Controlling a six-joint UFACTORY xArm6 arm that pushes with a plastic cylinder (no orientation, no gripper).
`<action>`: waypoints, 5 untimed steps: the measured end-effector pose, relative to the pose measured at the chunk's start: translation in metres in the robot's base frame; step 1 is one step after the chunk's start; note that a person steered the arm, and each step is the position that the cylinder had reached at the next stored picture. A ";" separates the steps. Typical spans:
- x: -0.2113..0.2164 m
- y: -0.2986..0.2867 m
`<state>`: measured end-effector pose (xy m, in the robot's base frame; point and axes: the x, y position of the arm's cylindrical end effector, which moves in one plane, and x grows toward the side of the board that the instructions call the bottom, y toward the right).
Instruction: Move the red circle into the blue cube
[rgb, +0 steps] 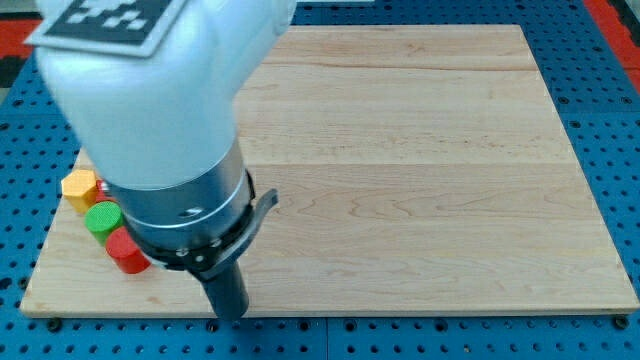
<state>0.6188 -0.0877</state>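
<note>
A red round block (126, 252) lies near the board's lower left corner, partly behind the arm. My tip (230, 314) rests on the wooden board (420, 180) at the view's bottom edge, to the right of the red block and apart from it. No blue cube shows; the large arm body hides much of the board's left side.
A green round block (101, 218) touches the red one from the upper left. A yellow block (78, 186) lies above the green one, with a sliver of another red block (100, 187) beside it. The board lies on a blue perforated table (610, 120).
</note>
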 end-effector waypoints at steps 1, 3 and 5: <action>0.000 -0.036; -0.004 -0.214; -0.033 -0.110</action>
<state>0.5853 -0.1975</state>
